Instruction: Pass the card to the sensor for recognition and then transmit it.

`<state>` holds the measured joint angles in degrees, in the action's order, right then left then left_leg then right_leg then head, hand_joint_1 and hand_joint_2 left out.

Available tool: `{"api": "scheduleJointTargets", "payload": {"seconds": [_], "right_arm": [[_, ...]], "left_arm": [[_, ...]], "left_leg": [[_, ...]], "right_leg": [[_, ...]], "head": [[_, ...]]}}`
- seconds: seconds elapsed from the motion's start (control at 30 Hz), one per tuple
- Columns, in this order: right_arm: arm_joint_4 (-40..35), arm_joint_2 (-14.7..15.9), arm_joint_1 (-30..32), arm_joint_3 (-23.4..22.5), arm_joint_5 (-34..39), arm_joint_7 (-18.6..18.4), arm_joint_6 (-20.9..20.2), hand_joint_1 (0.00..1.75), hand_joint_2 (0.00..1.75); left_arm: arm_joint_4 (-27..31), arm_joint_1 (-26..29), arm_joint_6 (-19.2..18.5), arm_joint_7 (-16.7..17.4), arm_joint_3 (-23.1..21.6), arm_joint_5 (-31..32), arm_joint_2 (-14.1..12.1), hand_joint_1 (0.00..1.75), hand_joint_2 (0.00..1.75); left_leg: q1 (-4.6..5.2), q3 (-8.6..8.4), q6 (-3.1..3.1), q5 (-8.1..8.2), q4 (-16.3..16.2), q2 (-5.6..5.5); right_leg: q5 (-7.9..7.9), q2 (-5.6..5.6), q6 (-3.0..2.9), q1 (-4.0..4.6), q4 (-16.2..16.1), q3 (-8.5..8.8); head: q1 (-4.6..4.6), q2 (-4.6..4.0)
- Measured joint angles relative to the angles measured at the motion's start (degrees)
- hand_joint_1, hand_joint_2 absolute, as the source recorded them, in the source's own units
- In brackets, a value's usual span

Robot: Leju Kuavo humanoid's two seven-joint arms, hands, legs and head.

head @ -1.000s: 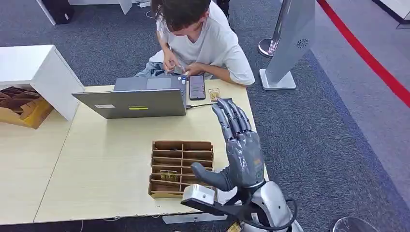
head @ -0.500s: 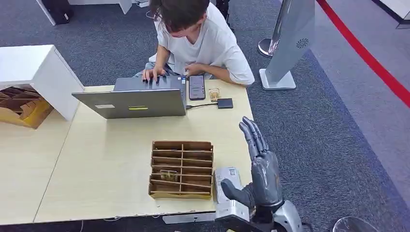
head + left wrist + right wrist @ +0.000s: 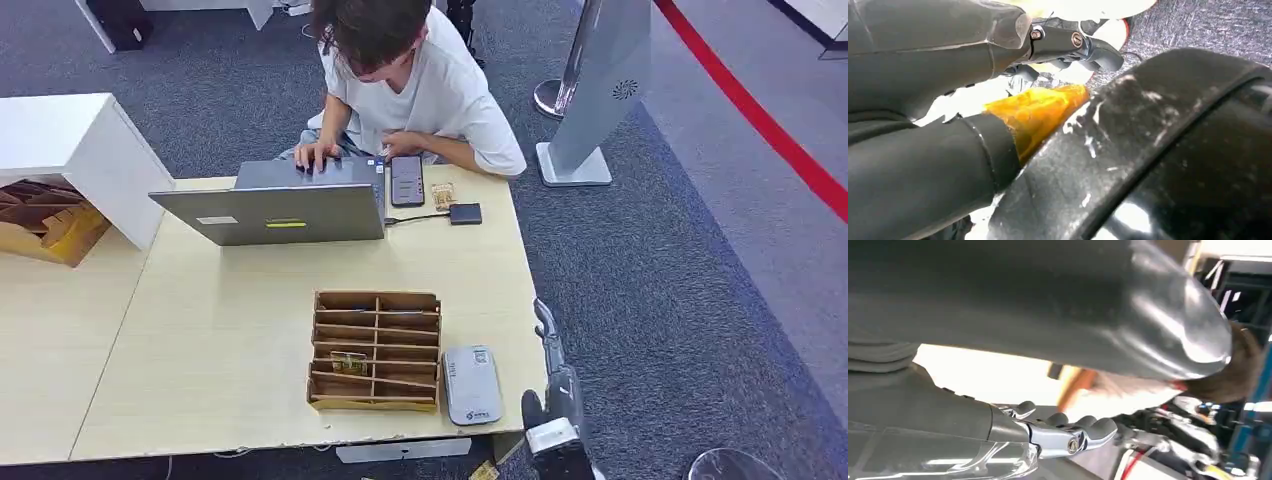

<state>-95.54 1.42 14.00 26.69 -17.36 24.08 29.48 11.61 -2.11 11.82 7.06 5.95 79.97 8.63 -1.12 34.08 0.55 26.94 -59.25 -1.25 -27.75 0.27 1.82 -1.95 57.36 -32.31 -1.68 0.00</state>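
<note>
A yellowish card [image 3: 349,362] lies in a front slot of the wooden divider box [image 3: 376,300] on the table. Just right of the box, a grey-white sensor [image 3: 472,385] lies flat near the table's front edge. My right hand [image 3: 553,385] is low beside the table's front right corner, to the right of the sensor, its fingers straight and holding nothing. In the right wrist view its fingers [image 3: 1068,432] stretch out empty. In the left wrist view my left hand [image 3: 998,65] holds nothing, its thumb wrapped in orange tape [image 3: 1035,117].
A person [image 3: 410,70] sits at the far side typing on a laptop [image 3: 275,205], with a phone [image 3: 407,180] and a small black box [image 3: 465,213] beside it. A white cabinet [image 3: 70,150] stands at left, a grey stand [image 3: 600,90] on the carpet at right.
My right hand has dropped and drawn back from above the table to its front right corner, uncovering the sensor. The person's hand moved onto the laptop keyboard.
</note>
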Motion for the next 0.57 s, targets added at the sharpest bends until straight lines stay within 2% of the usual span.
{"api": "scheduleJointTargets", "payload": {"seconds": [0.3,0.57], "right_arm": [[8.35,-0.02,-0.72,2.69,1.21,3.70,8.63,0.00,0.00],[11.46,-0.02,-1.85,4.81,0.86,3.11,10.10,0.00,0.00]], "left_arm": [[0.00,0.04,0.04,-0.48,0.17,-0.39,0.00,0.00,0.00],[0.00,0.04,-0.09,-0.59,0.96,-0.44,0.00,0.00,0.00]], "left_leg": [[0.00,0.01,0.00,0.00,0.00,0.00],[0.00,0.00,0.00,0.00,0.00,0.01]], "right_leg": [[0.00,0.00,0.00,0.00,0.00,0.00],[0.00,0.01,0.00,0.00,0.00,0.00]], "head": [[0.02,0.00],[0.00,0.00]]}}
